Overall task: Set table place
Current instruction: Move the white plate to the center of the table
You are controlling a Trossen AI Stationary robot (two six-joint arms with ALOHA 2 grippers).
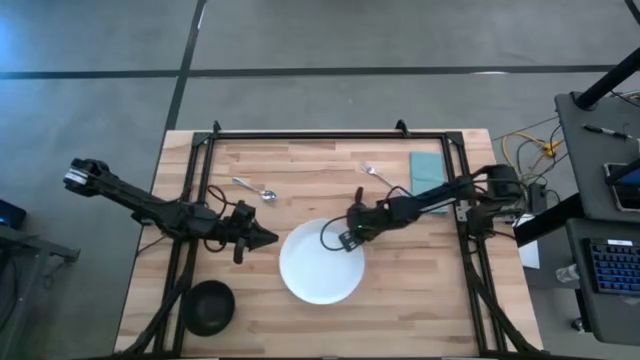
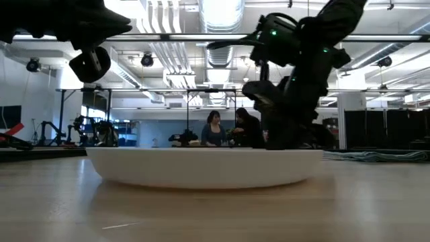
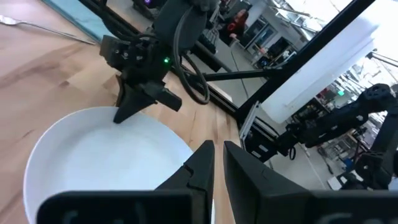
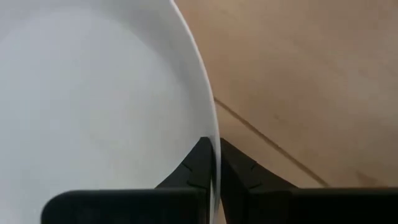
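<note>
The round white plate lies on the wooden table, a little near of its middle. My right gripper is shut on the plate's far right rim; it also shows in the left wrist view. My left gripper is shut and empty, hovering just left of the plate and pointing at it. The black bowl stands at the near left. The spoon lies far left of the middle, and the fork lies far right, beside the teal napkin. My right gripper pinches the plate's rim between its two fingers, one over the plate's inside and one outside it. The fingers come from above, slanting in from the table's far right. In the low view the plate sits level with its base on the table.
A black metal frame runs along the table's far edge and down both sides. There is bare wood near and right of the plate. People sit in the room beyond the table.
</note>
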